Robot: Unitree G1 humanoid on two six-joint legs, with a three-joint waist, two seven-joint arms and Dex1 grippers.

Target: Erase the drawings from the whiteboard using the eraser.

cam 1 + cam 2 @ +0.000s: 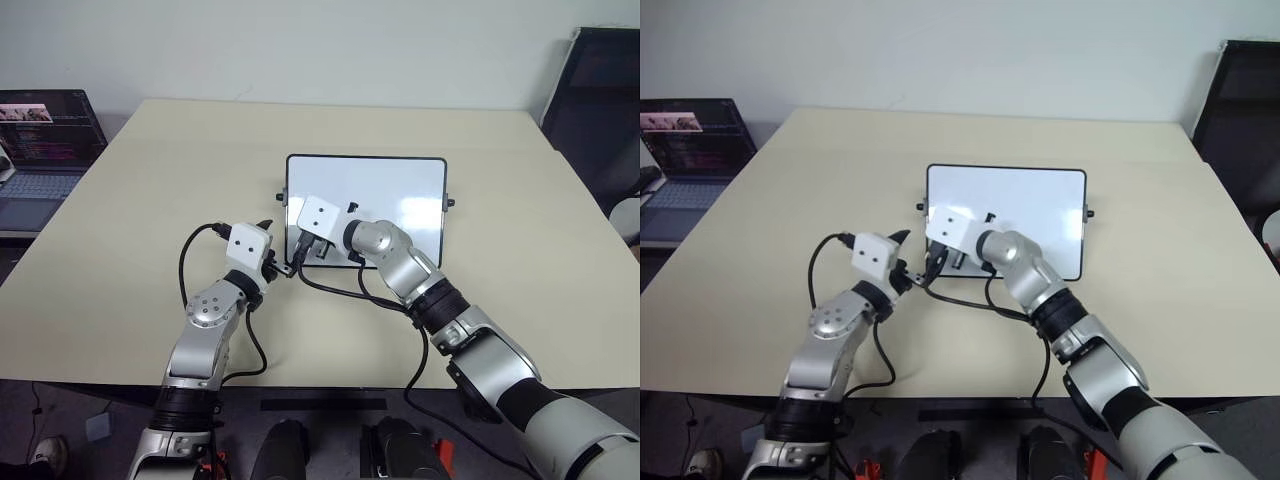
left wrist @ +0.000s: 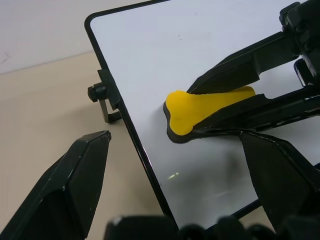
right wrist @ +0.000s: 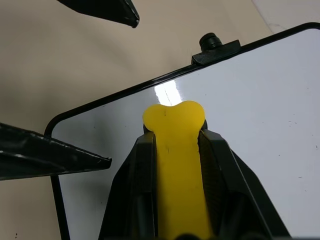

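Note:
The whiteboard [image 1: 400, 190] lies flat in the middle of the tan table, glossy white inside a thin black frame. My right gripper [image 3: 175, 135] is shut on the yellow eraser [image 2: 200, 107], whose black underside rests on the board close to its near left corner. My left gripper [image 2: 175, 137] stands open, one finger outside the board's left edge and the other over the board beside the eraser. A small dark part [image 1: 352, 206] of my right gripper shows over the board just beyond my right wrist. The board surface around the eraser [image 3: 175, 120] looks white, with only tiny specks.
A black side knob [image 2: 95, 92] sticks out from the board's left edge. An open laptop [image 1: 45, 150] sits on a separate surface at the far left. A black screen [image 1: 600, 110] stands at the right, beside the table [image 1: 150, 200].

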